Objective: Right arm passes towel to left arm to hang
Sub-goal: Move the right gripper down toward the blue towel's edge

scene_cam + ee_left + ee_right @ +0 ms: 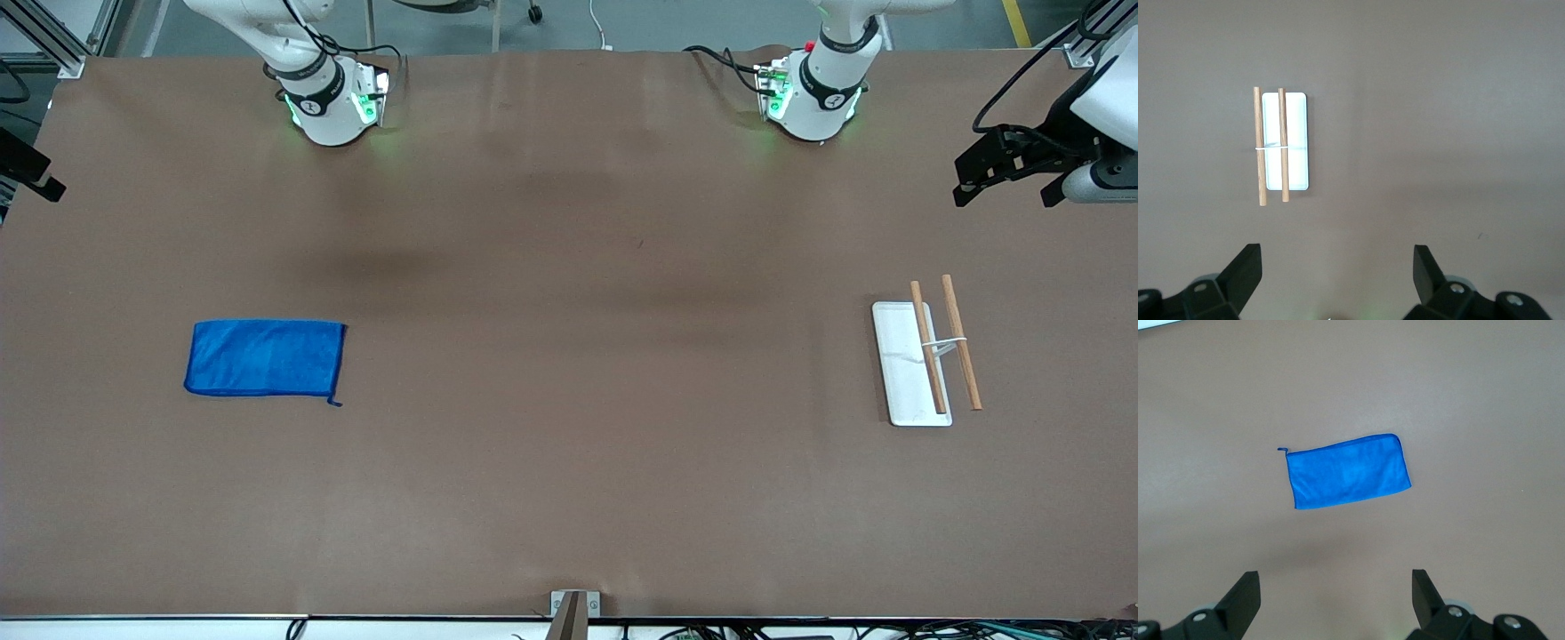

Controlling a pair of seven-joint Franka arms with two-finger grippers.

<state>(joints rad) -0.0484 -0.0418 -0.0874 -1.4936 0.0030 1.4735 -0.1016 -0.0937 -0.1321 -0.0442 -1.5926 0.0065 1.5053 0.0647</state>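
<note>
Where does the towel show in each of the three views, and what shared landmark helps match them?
Front view: the towel lies flat on the table toward the right arm's end, loop at its corner nearest the camera.
Left wrist view: not in it; only the rack shows.
Right wrist view: the towel lies mid-picture, above the open right hand.
Shared landmark: the brown table, the towel's loop.

Right gripper (18, 173) mostly cut off at the front view's edge
</note>
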